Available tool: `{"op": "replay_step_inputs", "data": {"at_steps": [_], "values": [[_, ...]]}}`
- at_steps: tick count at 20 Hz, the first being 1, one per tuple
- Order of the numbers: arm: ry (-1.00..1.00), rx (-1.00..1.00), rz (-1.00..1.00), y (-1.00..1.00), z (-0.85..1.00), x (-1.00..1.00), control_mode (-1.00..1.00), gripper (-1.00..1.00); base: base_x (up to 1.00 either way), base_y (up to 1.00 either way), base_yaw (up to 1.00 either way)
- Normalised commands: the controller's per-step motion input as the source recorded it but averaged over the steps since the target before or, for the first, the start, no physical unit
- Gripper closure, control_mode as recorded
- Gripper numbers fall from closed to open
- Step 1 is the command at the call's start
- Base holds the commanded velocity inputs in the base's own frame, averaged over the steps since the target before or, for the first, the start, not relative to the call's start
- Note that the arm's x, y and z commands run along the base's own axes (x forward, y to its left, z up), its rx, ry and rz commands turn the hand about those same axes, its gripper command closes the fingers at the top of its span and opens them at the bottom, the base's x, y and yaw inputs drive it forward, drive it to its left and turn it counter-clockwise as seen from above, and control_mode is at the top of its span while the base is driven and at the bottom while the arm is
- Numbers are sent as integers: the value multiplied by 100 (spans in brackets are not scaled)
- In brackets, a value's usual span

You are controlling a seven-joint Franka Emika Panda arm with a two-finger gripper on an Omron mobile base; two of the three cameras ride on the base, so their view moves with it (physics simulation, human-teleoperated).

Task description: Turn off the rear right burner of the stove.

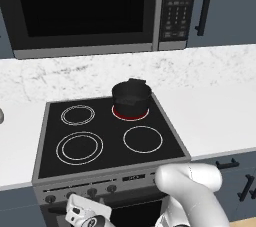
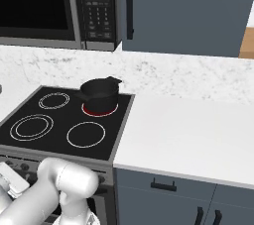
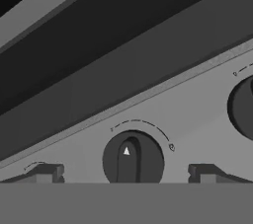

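My gripper sits low in front of the stove, facing its grey steel panel. My fingertips stand wide apart, one on each side of a dark knob, holding nothing yet. That knob's ridge runs upright in the hand view, with a small white pointer near its top and a thin arc printed above it. A second knob shows at the right edge of the panel.

The rear right burner glows red at the back right corner of the cooktop, under the black pot, so it is still on.

I judge the step in hand to be closing on this knob. To do it well, I should centre the ridge between my fingers, press forward until the pads overlap the knob's sides, then close squarely so the grip does not slip when I twist. I cannot tell from the panel markings whether this knob governs that burner, so the red ring is my check.
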Motion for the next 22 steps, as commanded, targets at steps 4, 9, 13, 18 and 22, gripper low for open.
{"op": "replay_step_inputs", "data": {"at_steps": [4,9,13,18,22], "values": [[0,0,0,0,0,0,-100,100,0,0,0],[0,0,0,0,0,0,-100,100,0,0,0],[0,4,0,0,0,0,-100,100,0,0,0],[0,10,0,-3,0,12,-100,100,0,0,0],[0,24,-5,-21,0,35,-100,100,0,0,0]]}}
